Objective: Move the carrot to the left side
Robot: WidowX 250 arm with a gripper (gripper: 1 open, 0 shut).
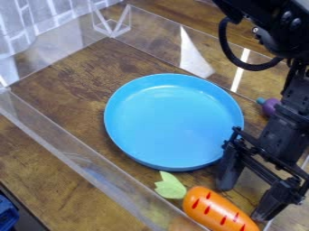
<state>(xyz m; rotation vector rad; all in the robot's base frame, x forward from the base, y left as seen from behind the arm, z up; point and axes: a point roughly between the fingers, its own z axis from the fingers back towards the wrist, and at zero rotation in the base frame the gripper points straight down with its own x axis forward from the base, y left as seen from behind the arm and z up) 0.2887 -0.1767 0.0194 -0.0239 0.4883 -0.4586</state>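
The carrot (218, 209) lies at the bottom right of the wooden table, orange with darker stripes, its green top (172, 187) pointing left toward the plate. My gripper (252, 185) hangs just above and to the right of it, black fingers (229, 166) spread open, nothing between them. One finger stands close behind the carrot's thick end; I cannot tell whether it touches.
A large blue plate (173, 120) fills the middle of the table, left of the gripper. Clear plastic walls (54, 128) run along the left and front edges. A purple object (269, 105) peeks out behind the arm at the right.
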